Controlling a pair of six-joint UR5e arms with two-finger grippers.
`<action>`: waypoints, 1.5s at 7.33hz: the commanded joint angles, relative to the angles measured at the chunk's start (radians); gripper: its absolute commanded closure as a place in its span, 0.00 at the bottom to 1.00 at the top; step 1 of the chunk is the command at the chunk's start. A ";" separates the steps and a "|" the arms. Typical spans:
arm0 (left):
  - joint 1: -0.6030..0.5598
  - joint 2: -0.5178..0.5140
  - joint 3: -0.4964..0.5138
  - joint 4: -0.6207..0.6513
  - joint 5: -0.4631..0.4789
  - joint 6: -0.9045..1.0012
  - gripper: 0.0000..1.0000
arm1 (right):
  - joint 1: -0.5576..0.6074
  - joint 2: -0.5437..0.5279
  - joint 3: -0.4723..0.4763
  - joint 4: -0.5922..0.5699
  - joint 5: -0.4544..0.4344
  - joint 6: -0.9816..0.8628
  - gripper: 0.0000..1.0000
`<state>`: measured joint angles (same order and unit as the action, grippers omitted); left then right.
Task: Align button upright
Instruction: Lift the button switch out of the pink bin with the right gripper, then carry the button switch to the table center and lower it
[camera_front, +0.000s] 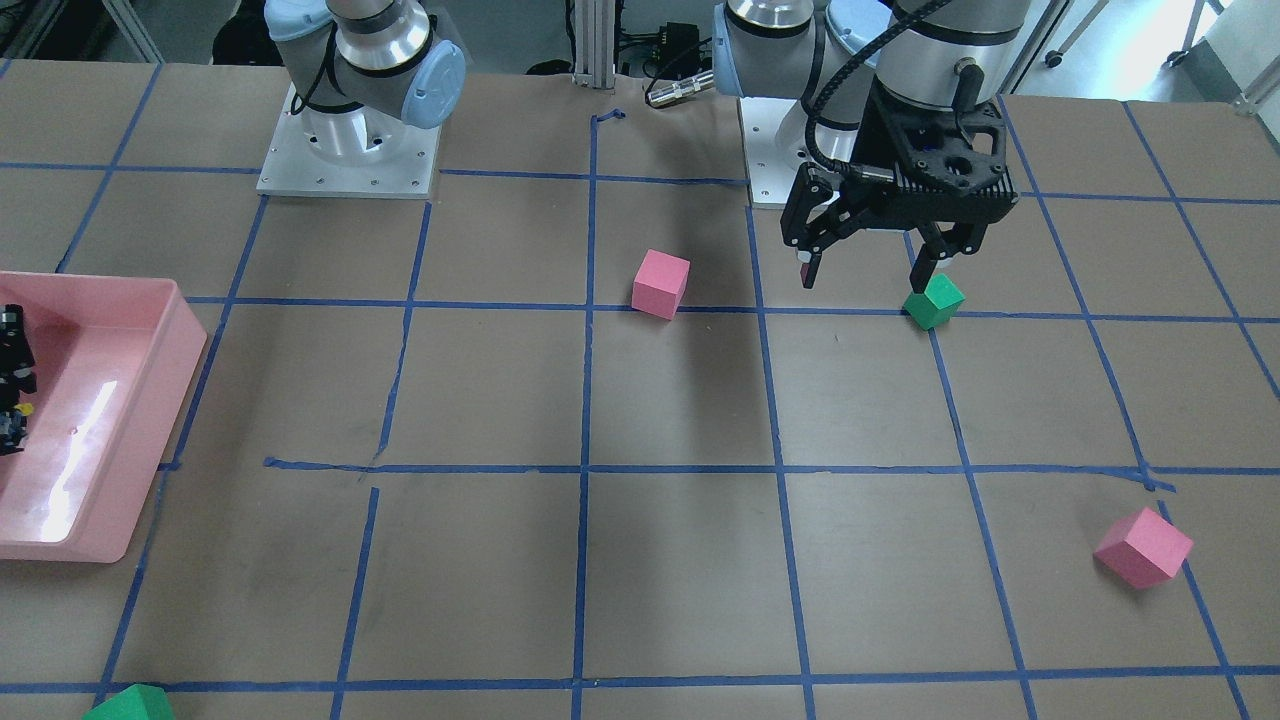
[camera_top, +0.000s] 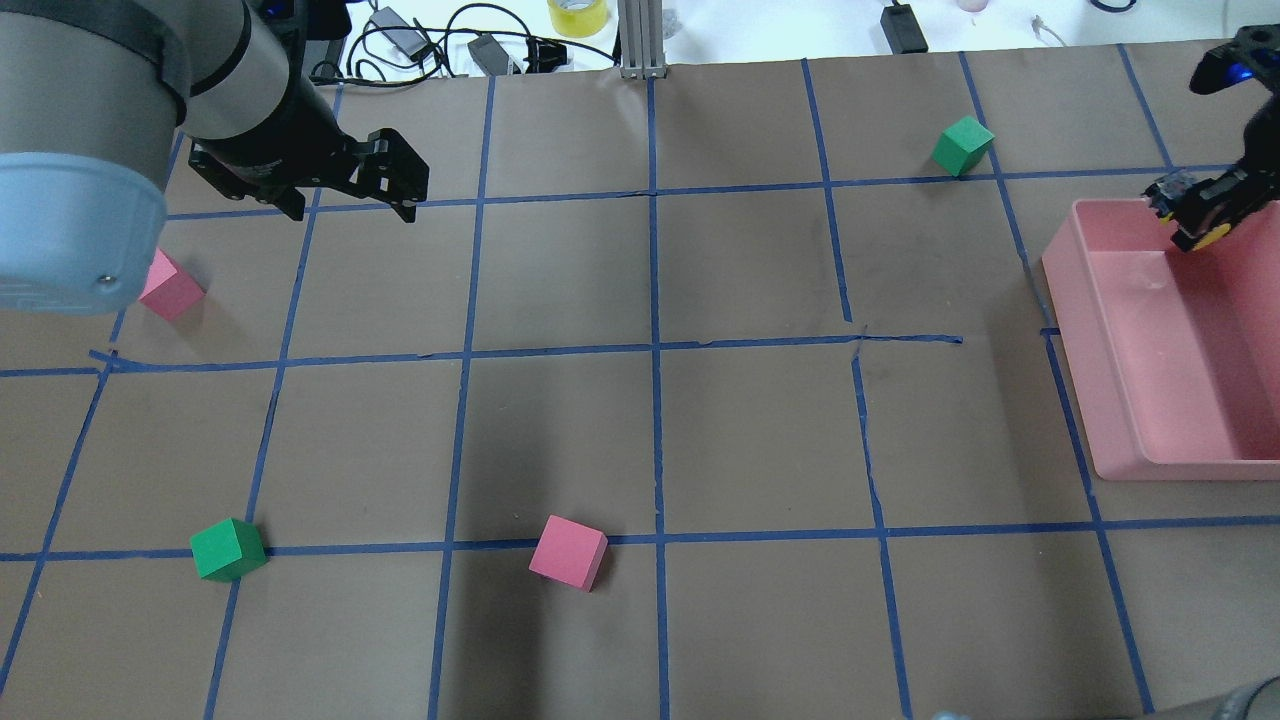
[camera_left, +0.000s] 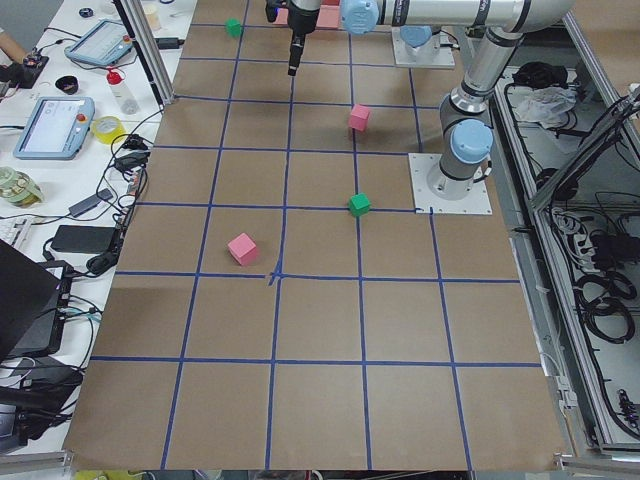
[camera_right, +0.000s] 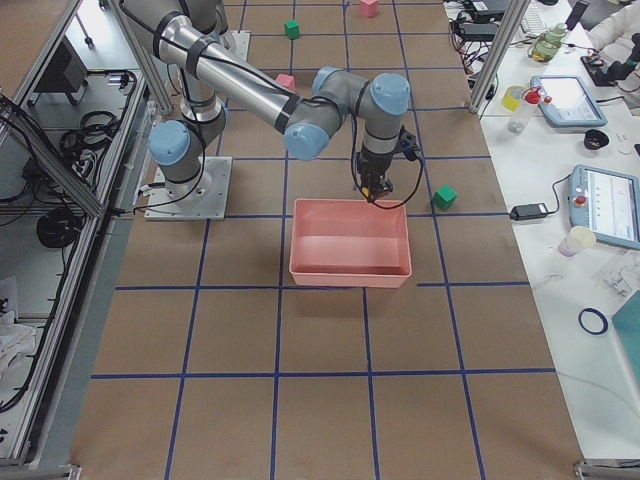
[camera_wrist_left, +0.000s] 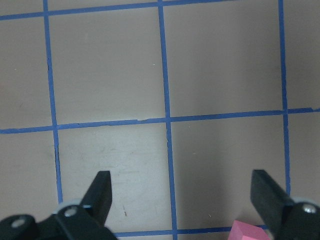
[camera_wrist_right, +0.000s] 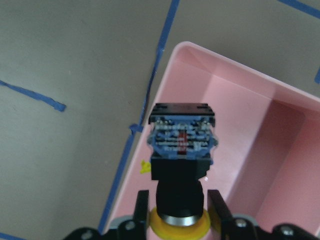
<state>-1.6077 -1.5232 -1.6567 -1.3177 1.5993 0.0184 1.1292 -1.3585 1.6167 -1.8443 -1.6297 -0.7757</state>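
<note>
The button (camera_wrist_right: 182, 150) is held between the fingers of the right gripper (camera_wrist_right: 179, 212), which are clenched on its yellow cap just beside the black neck. The cap is seated nearest the palm. The long axis is run straight out along the fingers, with the contact-block end pointed away from the gripper, toward the pink tray (camera_wrist_right: 240, 120). The button is seen over the tray's interior, near one corner. It is not in contact with the tray.

The left gripper (camera_front: 865, 275) is spread wide with nothing between its jaws, high above the table.
</note>
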 joint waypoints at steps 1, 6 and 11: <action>0.000 0.000 0.000 0.000 0.001 0.000 0.00 | 0.191 0.004 -0.008 0.010 0.037 0.340 1.00; 0.000 0.000 -0.002 0.000 0.001 0.000 0.00 | 0.579 0.240 -0.050 -0.238 0.169 1.002 1.00; 0.000 0.000 -0.002 0.000 0.002 0.000 0.00 | 0.747 0.441 -0.210 -0.233 0.211 1.098 1.00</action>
<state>-1.6076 -1.5232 -1.6582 -1.3177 1.6014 0.0184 1.8553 -0.9473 1.4180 -2.0767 -1.4284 0.3186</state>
